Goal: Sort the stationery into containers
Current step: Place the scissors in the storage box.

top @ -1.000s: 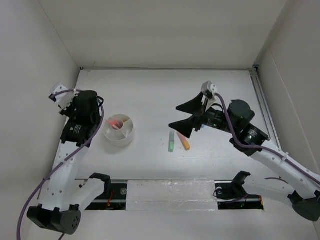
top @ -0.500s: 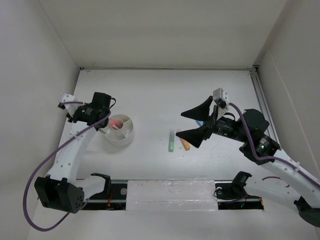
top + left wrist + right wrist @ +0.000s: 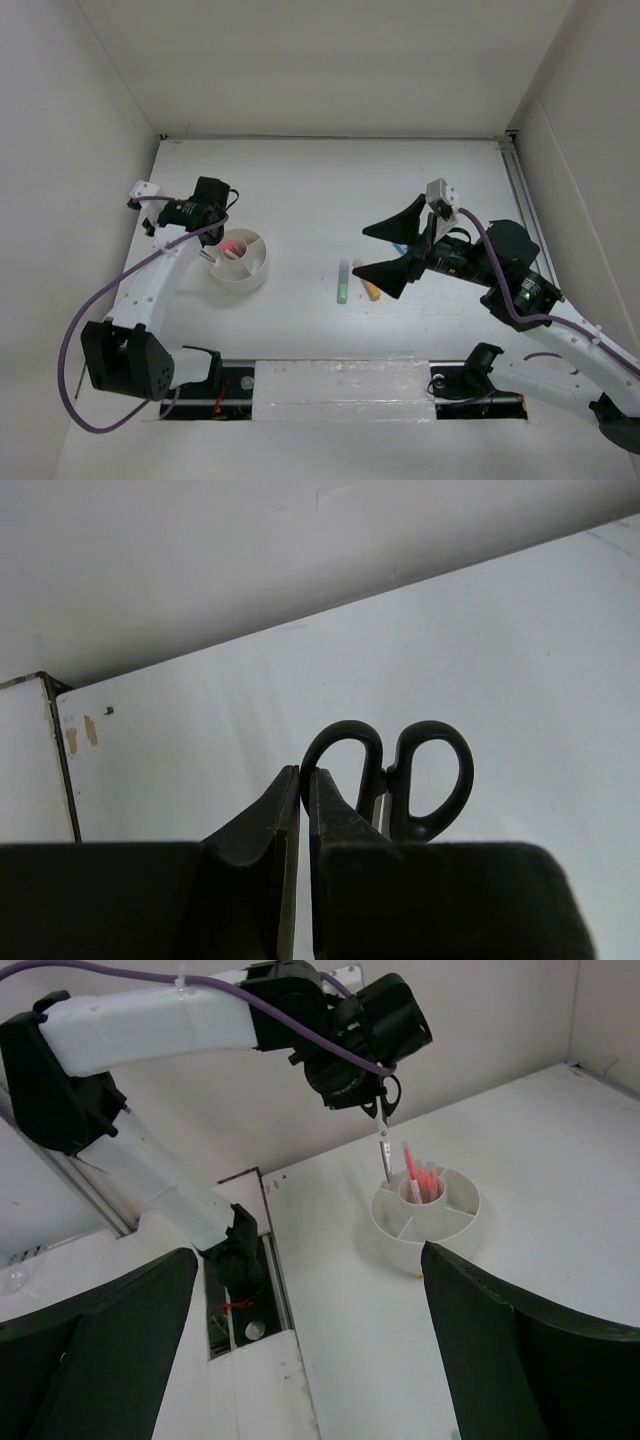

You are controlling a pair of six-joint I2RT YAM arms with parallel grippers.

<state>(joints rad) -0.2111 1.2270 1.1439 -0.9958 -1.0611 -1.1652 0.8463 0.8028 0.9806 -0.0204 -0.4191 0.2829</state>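
Scissors [image 3: 383, 1145], vertical, blades down, in left claw [image 3: 303, 777]

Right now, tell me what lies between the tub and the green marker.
Nothing: in the top view, only bare table runs from the tub to the green marker.
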